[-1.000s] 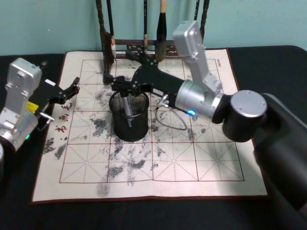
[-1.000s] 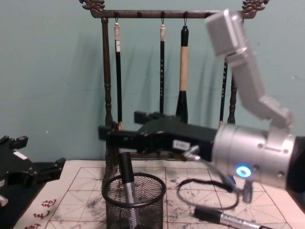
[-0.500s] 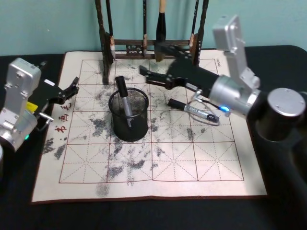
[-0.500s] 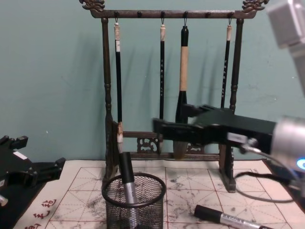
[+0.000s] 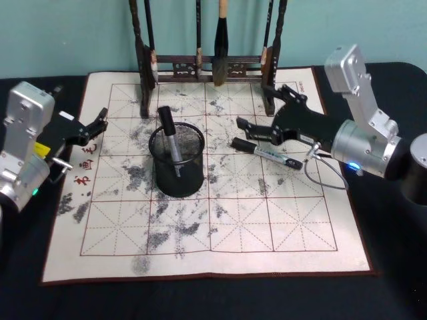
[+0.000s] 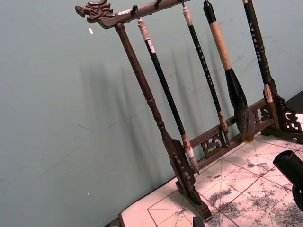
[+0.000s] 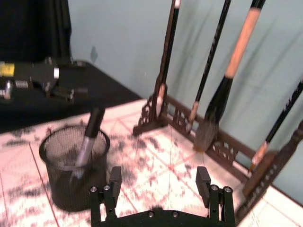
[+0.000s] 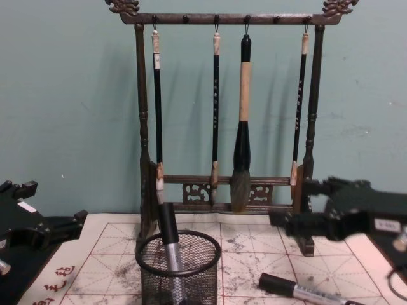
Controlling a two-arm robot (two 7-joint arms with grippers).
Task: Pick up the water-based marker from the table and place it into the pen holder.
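Marker (image 5: 267,152) lies flat just R of pen holder (image 5: 180,179), long axis running away from it. R tool (image 5: 253,107), released & empty, hovers nearer than L tool (image 5: 93,127), parked L of holder, also released.

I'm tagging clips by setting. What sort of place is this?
Probably a calligraphy practice desk: a wooden brush rack with hanging brushes, an ink-stained grid mat, and a black mesh pen holder holding a marker.

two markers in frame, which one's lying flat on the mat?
The marker flat on the mat, right of the pen holder, beside the open right gripper. The other marker stands tilted inside the holder.
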